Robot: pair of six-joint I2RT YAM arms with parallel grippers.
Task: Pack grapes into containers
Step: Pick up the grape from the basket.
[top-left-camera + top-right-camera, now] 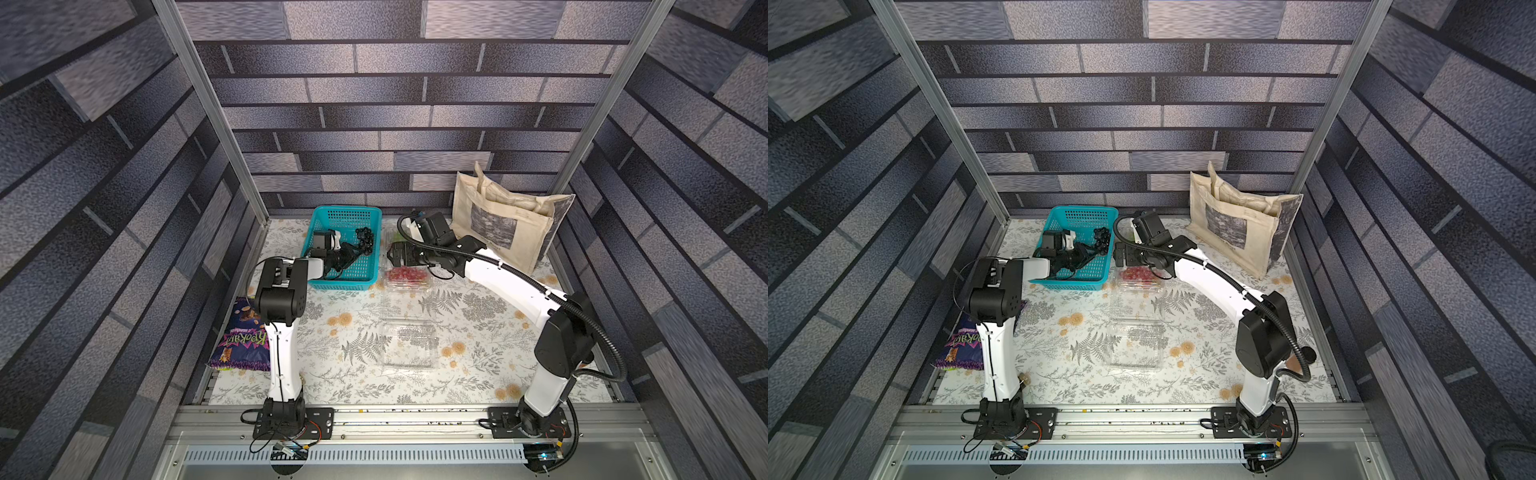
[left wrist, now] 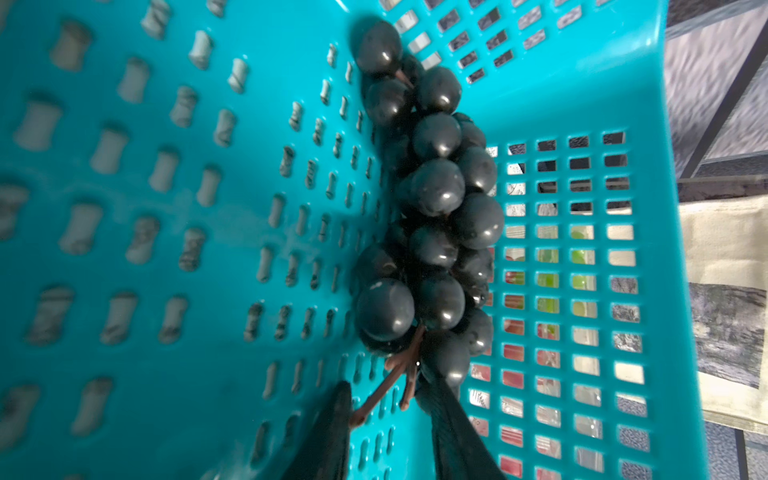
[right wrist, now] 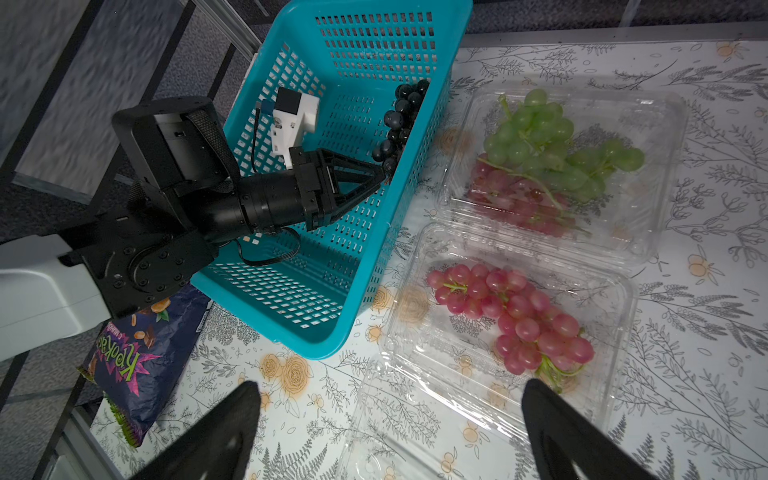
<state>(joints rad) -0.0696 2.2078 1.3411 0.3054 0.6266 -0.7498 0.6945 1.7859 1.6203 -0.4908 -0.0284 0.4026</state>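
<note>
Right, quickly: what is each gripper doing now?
Left gripper: around the black grapes' stem in the basket; grip cannot be told.
Right gripper: open, empty.

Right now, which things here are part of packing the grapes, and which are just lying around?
In the job: black grapes in the teal basket; green grapes; red grapes, two bunches; clear containers, one empty; left gripper at the black bunch's stem.
Lying around: snack bag; cloth tote bag.
</note>
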